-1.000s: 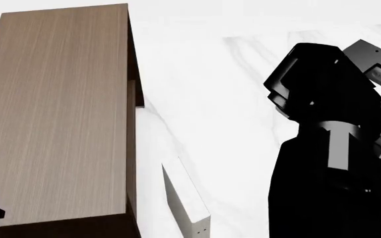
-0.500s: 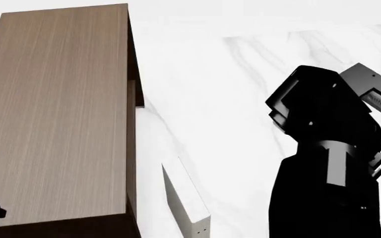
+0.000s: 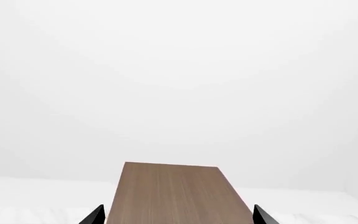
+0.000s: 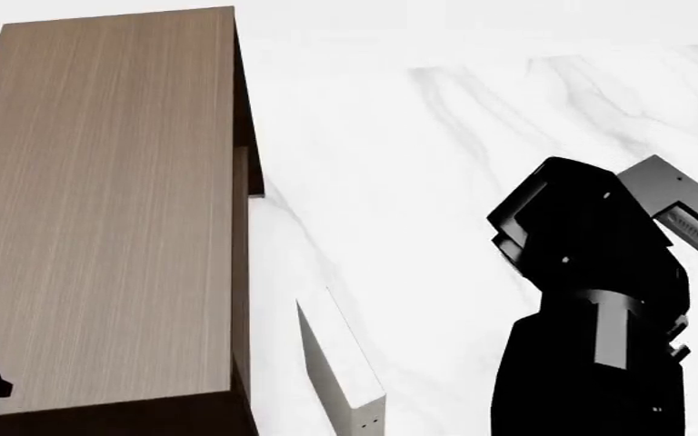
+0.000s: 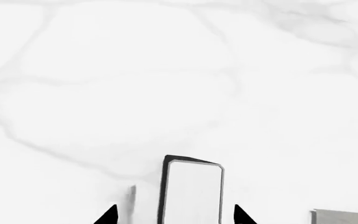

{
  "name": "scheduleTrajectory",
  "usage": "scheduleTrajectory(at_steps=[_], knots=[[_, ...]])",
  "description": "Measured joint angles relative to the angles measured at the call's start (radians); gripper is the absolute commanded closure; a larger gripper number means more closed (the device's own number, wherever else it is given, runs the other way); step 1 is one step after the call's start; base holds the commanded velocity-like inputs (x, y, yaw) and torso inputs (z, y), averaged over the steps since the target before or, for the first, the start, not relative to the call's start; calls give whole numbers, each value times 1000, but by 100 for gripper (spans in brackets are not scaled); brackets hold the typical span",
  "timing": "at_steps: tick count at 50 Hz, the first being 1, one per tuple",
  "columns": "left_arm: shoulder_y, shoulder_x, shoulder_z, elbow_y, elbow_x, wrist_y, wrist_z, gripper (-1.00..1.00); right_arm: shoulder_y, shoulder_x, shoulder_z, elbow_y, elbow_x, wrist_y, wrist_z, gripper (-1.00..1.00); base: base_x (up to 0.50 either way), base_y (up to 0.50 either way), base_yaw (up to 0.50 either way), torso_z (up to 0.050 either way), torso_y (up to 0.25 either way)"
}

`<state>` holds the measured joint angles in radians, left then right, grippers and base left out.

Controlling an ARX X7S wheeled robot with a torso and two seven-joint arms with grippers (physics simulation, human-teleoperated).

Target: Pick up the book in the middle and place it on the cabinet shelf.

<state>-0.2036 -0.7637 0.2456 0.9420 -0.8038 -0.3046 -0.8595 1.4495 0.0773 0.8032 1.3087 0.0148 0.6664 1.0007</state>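
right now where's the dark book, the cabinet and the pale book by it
the book (image 5: pixel 191 196): right wrist view, on its white page edges, between the fingertips.
the cabinet shelf (image 4: pixel 106 209): head view, on its flat light-brown top.
pale book (image 4: pixel 339 363): head view, on its off-white cover, standing beside the cabinet.

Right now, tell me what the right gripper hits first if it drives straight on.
Probably the dark charcoal-grey hardcover book, upright between the open right gripper's fingertips; depth is unclear.

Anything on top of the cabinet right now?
No. The cabinet top is bare in the head view and left wrist view. Its near corner is cut off by the frame, and the shelves inside are hidden.
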Motion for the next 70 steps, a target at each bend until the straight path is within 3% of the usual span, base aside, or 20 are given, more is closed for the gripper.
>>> scheduleTrajectory(at_steps=[17,24,35,44,56,70], knots=[[-1,-6,-1,3,-6,2,-8,-100,0,-7,19,0,-13,-74,8,100,0,0,0,0,0],[0,-8,-1,1,-5,6,-8,-100,56,-32,-14,-12,3,-214,-102,100,0,0,0,0,0],[0,-12,-2,-6,-7,10,-8,-100,31,-58,-413,-391,428,-278,-229,100,0,0,0,0,0],[1,-15,-4,-7,-8,12,-11,-100,14,-64,-612,-641,668,-325,-311,100,0,0,0,0,2],[2,-19,-4,-8,-8,16,-11,-100,21,-63,-751,-844,919,-342,-337,100,0,0,0,0,1],[2,-19,0,-13,-4,21,-9,-100,32,-55,-822,-923,1167,-253,-316,100,0,0,0,0,1]])
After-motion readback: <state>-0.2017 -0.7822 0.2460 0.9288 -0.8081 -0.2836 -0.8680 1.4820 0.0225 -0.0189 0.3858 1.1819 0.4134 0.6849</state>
